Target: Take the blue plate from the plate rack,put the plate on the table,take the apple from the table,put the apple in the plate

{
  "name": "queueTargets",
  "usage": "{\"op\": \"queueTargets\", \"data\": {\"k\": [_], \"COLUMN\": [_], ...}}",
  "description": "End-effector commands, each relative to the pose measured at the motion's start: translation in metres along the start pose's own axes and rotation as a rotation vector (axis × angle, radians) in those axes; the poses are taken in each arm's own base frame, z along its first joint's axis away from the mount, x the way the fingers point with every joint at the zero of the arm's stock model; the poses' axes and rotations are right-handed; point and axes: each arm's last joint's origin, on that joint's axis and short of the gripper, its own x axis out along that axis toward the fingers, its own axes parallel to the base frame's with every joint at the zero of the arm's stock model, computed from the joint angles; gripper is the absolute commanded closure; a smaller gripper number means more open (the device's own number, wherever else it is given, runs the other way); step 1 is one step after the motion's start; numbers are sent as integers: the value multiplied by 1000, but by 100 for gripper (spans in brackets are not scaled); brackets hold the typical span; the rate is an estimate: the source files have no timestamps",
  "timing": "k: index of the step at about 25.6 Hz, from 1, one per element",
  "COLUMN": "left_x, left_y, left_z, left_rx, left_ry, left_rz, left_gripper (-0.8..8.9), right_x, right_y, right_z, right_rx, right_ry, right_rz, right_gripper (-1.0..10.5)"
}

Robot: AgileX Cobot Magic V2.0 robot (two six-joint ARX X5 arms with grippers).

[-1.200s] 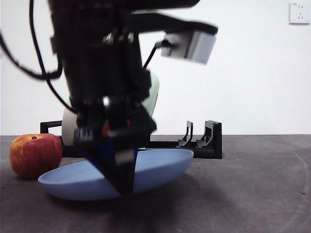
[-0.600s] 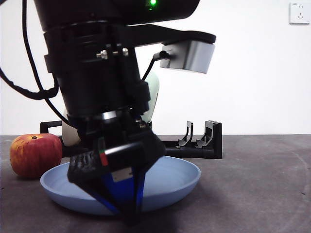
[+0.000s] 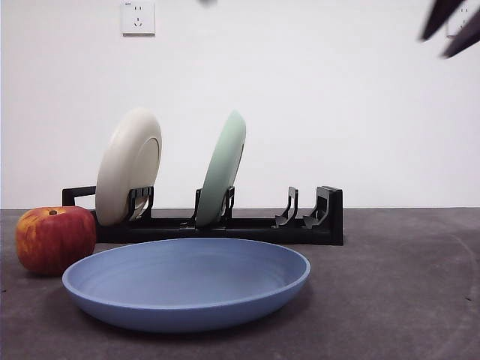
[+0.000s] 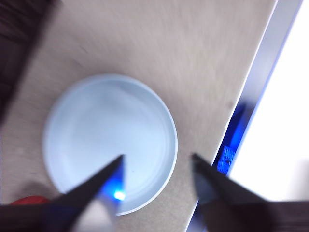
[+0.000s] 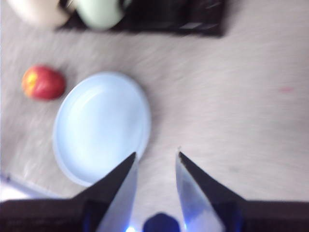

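The blue plate (image 3: pixel 187 281) lies flat on the table (image 3: pixel 390 300), in front of the plate rack (image 3: pixel 255 223). The red apple (image 3: pixel 54 238) sits on the table just left of the plate, close to its rim. My left gripper (image 4: pixel 158 159) hangs open and empty high above the plate (image 4: pixel 108 140), with a sliver of the apple (image 4: pixel 29 200) in view. My right gripper (image 5: pixel 155 154) is also open and empty, high over the table beside the plate (image 5: pixel 101 125). From there I see the apple (image 5: pixel 43 82) and the rack (image 5: pixel 159 14).
A cream-white plate (image 3: pixel 129 166) and a pale green plate (image 3: pixel 223 169) stand upright in the rack, and its right-hand slots hold nothing. A black arm tip (image 3: pixel 450 26) shows at the top right corner. The table's edge (image 4: pixel 251 96) runs past the plate.
The arm that stood over the blue plate has let go and risen out of the front view. The plate went from tilted to lying flat on the table.
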Motion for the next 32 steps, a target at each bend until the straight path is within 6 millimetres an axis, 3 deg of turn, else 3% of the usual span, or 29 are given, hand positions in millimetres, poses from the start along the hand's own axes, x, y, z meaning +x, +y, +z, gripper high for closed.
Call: {"op": "queueTargets", "data": {"k": [1,4,6,10,21,26,32], "left_x": [-30,-68,-86,-112,-140,-148,-151], "left_y": [4,13,17,22,27,28,28], "left_z": [-15,-43,-59,-82,-109,-117,-121], "left_rx": [-84,-197,-247,-331,-447,-489,-498], "left_ry": [-52,-88,-107,-181,-301,-336,-348], "left_rz": [1,62,112,119,84,65,41], "left_gripper": [822,822,822,822,822,822,821], "right_x": [23,64,88,122,158,175,214], "right_y": [18,49,69,112,177,193,206], "right_z": [4,4,3,9,32,41,50], "right_rx": [-20,-96,-143,-250,-435,-463,-499], "right_ry": [49,113,157,232,251,240,251], "right_rz": [46,109,143,179,134,147,146], "right_gripper": [810,803,714,713,231,174,56]}}
